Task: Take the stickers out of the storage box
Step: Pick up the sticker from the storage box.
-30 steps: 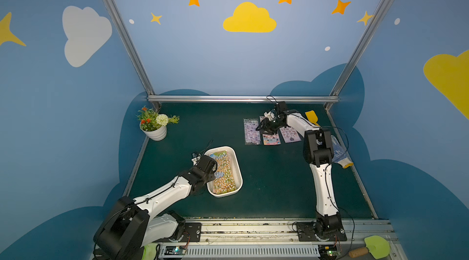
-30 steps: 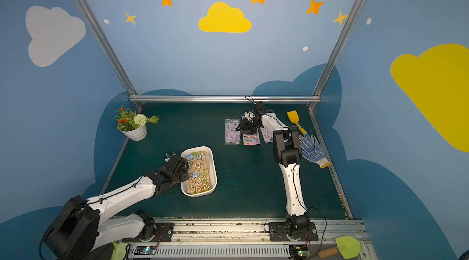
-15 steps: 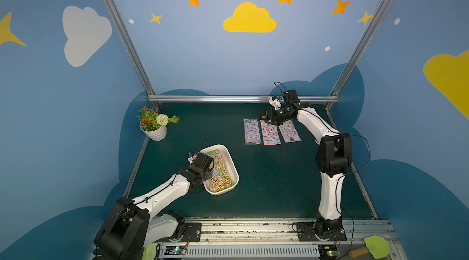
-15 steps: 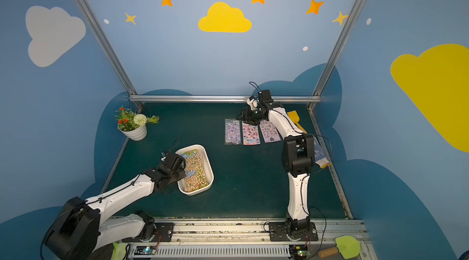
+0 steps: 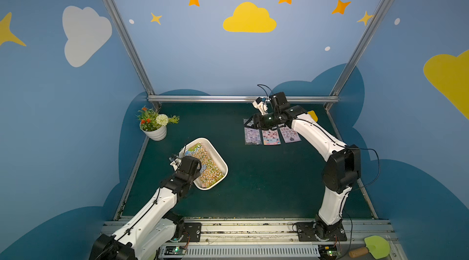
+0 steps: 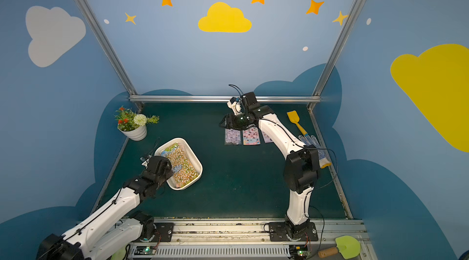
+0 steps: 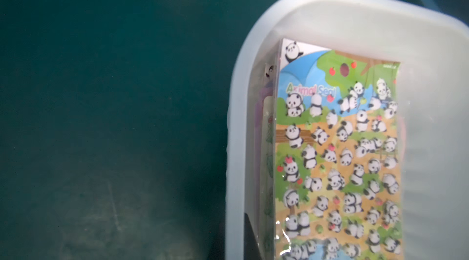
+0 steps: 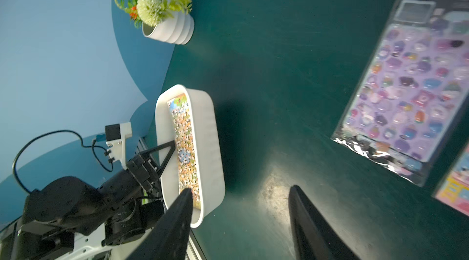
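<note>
Mid-task: the left end effector (image 8: 166,153) clamps shut on the rim of the box (image 5: 216,156) near the left edge of the desk (image 5: 253,182), stickers (image 5: 205,167) inside, while the open, empty right end effector (image 5: 251,124) hovers over three sheets (image 5: 270,136) by the far edge and probably must next cross to lift another.

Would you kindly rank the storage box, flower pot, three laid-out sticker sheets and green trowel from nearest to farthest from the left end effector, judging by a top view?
1. Storage box: left of centre; the left end effector is clamped on its left rim.
2. Flower pot: back-left corner.
3. Sticker sheets: at the back, right of centre.
4. Green trowel: front-right, off the mat.
</note>
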